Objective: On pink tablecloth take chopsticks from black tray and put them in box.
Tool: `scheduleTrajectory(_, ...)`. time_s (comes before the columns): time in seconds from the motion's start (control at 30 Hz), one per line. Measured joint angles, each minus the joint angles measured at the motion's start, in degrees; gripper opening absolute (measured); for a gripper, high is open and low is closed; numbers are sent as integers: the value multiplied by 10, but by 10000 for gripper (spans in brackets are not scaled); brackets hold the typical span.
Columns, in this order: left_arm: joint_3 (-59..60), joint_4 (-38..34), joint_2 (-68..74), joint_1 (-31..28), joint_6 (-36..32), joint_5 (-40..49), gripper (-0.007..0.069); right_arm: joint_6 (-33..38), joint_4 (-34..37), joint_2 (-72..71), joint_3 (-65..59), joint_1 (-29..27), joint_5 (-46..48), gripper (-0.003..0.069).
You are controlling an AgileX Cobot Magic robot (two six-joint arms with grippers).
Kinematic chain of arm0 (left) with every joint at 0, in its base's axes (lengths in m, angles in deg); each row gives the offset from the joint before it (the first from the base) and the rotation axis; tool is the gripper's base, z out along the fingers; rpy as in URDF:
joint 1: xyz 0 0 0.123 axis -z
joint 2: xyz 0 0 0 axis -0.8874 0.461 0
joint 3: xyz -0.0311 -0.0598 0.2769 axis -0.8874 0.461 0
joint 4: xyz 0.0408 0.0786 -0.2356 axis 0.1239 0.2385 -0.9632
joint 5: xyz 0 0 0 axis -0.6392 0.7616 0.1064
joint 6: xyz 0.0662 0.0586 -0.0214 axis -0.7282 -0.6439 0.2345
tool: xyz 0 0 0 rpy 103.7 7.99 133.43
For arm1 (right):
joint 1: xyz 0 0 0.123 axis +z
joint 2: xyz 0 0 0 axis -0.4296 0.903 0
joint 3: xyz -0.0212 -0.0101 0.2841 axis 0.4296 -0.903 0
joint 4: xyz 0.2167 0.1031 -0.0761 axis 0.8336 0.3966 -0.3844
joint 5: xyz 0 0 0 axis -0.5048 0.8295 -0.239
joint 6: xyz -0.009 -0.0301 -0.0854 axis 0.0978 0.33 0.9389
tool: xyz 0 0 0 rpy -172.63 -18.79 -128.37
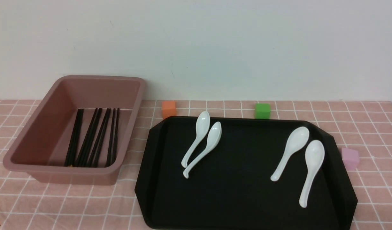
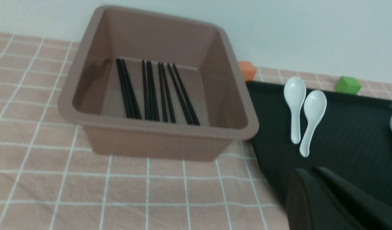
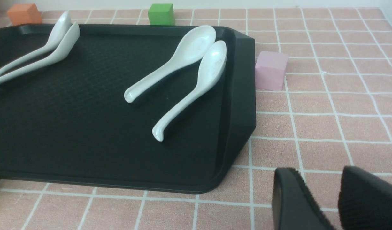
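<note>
Matte black plastic tray (image 1: pixel 144 191): 6 o'clock edge cut off in front view. Long thin black chopsticks (image 1: pixel 90 137): near ends hidden behind mauve plastic box (image 1: pixel 71 175) wall. Black left gripper (image 2: pixel 307 171) cropped, finger gap unclear.

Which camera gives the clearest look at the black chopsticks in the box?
The left wrist view: it looks down into the box, so the chopsticks lie spread apart. The front view shows them smaller and more bunched. The right wrist view misses them.

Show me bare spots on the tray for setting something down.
Free: the black tray's middle strip between the left spoon pair and the right spoon pair, and its near-left corner. Crowded: the right rim beside that pair.
</note>
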Motion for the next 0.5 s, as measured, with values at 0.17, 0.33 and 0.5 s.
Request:
scheduleTrajectory(0.17, 3, 0, 0, 0, 0, 3, -13, 0, 0, 0, 0, 0, 0, 240)
scheduleTrajectory(0.33, 3, 0, 0, 0, 0, 3, -13, 0, 0, 0, 0, 0, 0, 240)
scheduleTrajectory(0.5, 3, 0, 0, 0, 0, 3, -13, 0, 0, 0, 0, 0, 0, 240)
